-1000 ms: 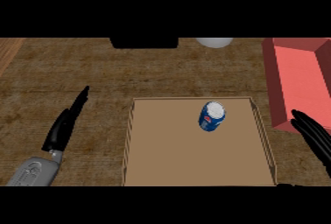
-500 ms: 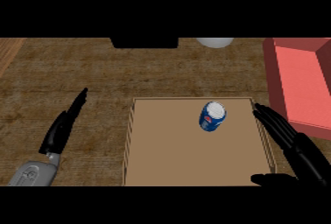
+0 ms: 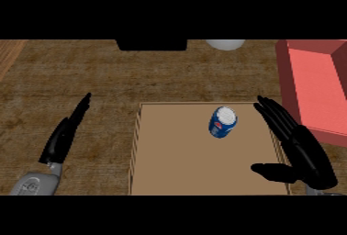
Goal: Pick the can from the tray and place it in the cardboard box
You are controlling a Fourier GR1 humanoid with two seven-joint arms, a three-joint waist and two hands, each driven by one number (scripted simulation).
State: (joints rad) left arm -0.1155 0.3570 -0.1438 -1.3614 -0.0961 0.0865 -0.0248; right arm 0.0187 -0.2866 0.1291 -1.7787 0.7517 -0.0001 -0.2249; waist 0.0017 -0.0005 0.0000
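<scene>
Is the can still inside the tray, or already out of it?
Inside. The can stands on the tray floor, within its rim; neither hand touches it.

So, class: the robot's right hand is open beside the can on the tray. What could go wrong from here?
1. The can stands upright; the open right hand closing in from the side might tip it over on the tray.
2. The red box lies just beyond the tray's right edge, so a low carry could catch the box's near wall.
</scene>
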